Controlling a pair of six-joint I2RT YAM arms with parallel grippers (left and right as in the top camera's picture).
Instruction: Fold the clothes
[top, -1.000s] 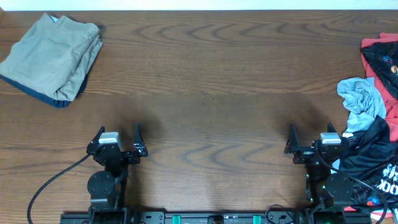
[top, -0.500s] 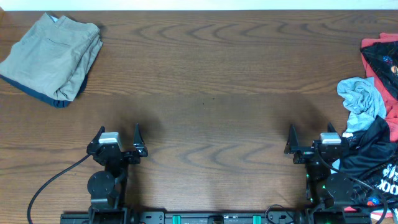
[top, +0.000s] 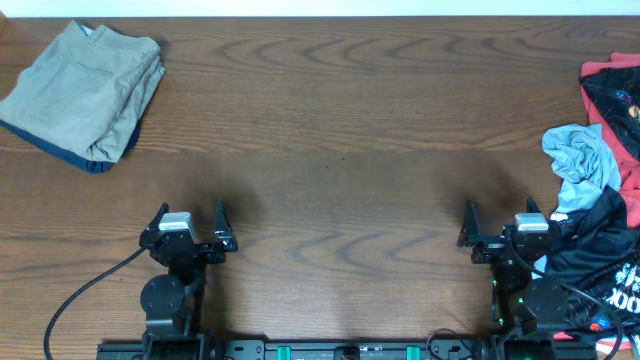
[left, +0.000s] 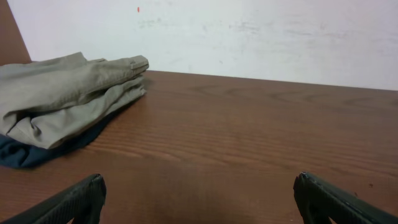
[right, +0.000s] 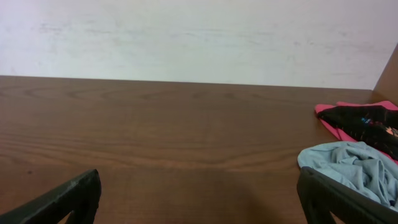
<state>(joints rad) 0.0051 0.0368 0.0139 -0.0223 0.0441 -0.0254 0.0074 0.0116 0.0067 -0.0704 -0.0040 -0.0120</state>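
- Nothing had moved since the earlier overhead frames; both arms and every garment lay in the same places.
- The left gripper stood fully open and empty, parked raised at the near left of the desk.
- The right gripper also stood fully open and held nothing. Its right side lay just beside the clothes, and contact could not be judged.
- The clothes lay unfolded in a heap along the right edge of the desk, partly cut off by the overhead view.
  - The black jersey was nearest.
  - The pale blue-grey garment was crumpled on top in the middle.
  - The red garment lay farthest.
- A folded khaki garment rested on a dark blue garment at the far left, well apart from the heap.
- Handling, as a judgement:
  - The fabrics looked light, limp and probably slick, so they would sag and drag against one another.
  - The blue-grey garment was on top and was the best first pick, pinched at a raised fold or edge.
  - A hem or shoulder seam would give better control if one could be found.
- Orientation:
  - The heap's long axis ran near to far along the right edge.
  - No single garment showed a readable long axis or collar direction while bunched.
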